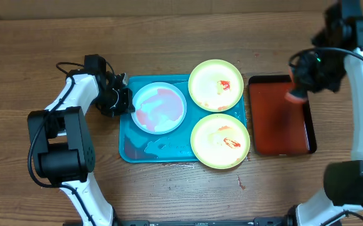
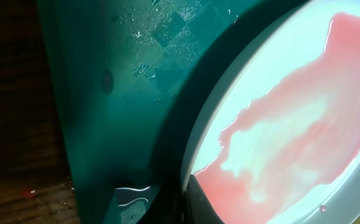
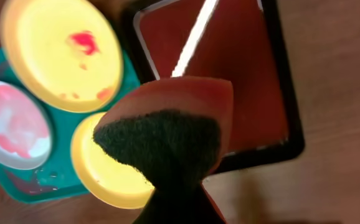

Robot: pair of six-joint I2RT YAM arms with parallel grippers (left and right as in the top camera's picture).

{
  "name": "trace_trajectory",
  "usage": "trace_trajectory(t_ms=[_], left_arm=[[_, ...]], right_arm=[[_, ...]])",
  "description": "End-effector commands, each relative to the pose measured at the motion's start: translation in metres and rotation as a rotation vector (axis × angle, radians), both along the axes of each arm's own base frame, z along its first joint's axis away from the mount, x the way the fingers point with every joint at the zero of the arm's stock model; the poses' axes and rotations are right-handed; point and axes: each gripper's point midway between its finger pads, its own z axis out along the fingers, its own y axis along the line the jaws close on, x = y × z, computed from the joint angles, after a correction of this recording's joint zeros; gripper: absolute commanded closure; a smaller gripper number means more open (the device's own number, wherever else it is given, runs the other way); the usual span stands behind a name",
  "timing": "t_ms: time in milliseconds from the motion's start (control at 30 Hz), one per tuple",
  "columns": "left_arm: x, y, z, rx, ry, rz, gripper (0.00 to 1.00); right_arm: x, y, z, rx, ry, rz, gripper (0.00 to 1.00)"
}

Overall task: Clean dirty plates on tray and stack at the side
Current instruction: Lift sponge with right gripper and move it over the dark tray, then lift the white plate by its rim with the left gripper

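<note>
Nearest on the wooden surface: a lime-yellow round plastic plate with a small red smear at centre, sitting over the near right corner of the turquoise rectangular plastic tray and overhanging its rim. The tray floor beside it is wet with reddish film. Further in, on the tray's left half, lies a light blue round plastic plate, its centre washed with thin pink-red liquid. The left gripper is at the tray's left rim, just beside this plate, its jaws shut. Farthest on the tray is a second lime-yellow plate, red-smeared, over the far right corner. To the right, just beside the tray, is a dark red rectangular tray with a black rim. Above its far edge the right gripper hovers, jaws clamped on an orange sponge with a dark scouring face, pinched into a fold.
</note>
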Motion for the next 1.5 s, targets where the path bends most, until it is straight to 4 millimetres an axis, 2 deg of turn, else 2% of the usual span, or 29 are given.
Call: trace_trajectory(t_ms=[0,233,367,633,867,1100,1267,1467], left_arm=[[-0.001,0.004,-0.006,0.041,0.011,-0.003,0.96],[0.000,0.004,-0.003,0.041,0.002,-0.006,0.96],[0.001,0.004,0.010,0.043,-0.022,-0.005,0.96],[0.008,0.009,0.059,0.083,-0.148,0.001,0.96],[0.005,0.013,0.084,0.111,-0.193,0.016,0.96],[0.002,0.030,0.106,0.387,-0.233,0.080,0.96],[0.001,0.031,0.132,0.612,-0.313,0.112,0.96],[0.000,0.028,0.154,0.869,-0.394,0.136,0.96]], right_arm=[[-0.005,-0.016,-0.027,0.002,0.037,-0.048,0.96],[-0.001,-0.015,-0.088,0.006,0.059,-0.050,0.96],[-0.002,-0.015,-0.103,0.007,0.065,-0.051,0.96],[0.000,-0.014,-0.103,0.007,0.055,-0.048,0.96],[0.000,-0.014,-0.103,0.006,0.053,-0.048,0.96],[0.001,-0.014,-0.103,0.005,0.049,-0.044,0.96],[0.001,-0.014,-0.103,0.005,0.049,-0.043,0.96],[0.001,-0.015,-0.103,0.001,0.049,-0.041,0.96]])
